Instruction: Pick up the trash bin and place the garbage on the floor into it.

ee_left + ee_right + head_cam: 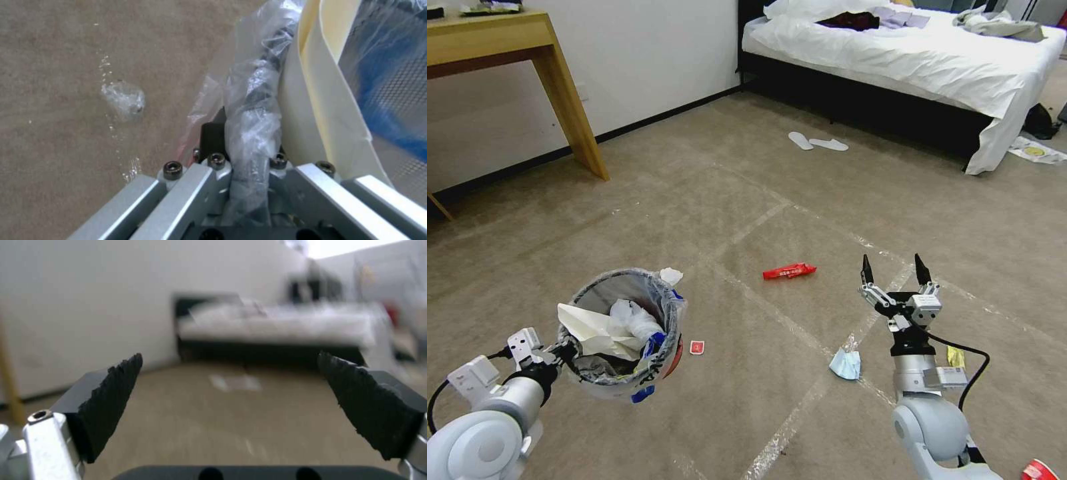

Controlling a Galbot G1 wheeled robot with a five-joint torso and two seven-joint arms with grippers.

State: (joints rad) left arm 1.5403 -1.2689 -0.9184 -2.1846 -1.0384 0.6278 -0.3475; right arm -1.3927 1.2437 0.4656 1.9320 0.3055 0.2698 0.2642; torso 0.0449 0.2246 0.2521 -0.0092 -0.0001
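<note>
On the head view, floor: the beige-brown short-pile carpet floor (647,220) crossed by shiny clear tape lines lies open from the robot out to the white-sheeted bed (907,60) at the far right and the wooden table leg (570,100) at the far left.
Left gripper: the left gripper (564,350) is clenched on the rim of the small round dark wire-mesh trash bin (627,333) with its crinkly clear liner, held tilted above the carpet at the lower left; crumpled white papers fill it.
Right gripper: the right gripper (896,272) hovers over the carpet at the right, black fingers spread, nothing between them.
Garbage: a long red wrapper (789,271) lies between bin and right gripper, with open carpet all round; its white print is too small to read. A small red square wrapper (697,347) lies just beside the bin. A pale blue face mask (846,364) lies near the right arm, a yellow wrapper (956,358) on that arm's other side.
Other: white slippers (817,143) lie near the bed's edge.

Left wrist view, grip: the left gripper's fingers (213,136) pinch the liner-wrapped bin rim (253,110); cream paper (320,100) stands inside it.

Right wrist view, fingers: the two black serrated fingertips (111,393) stand wide apart, open carpet ahead up to the blurred bed.
</note>
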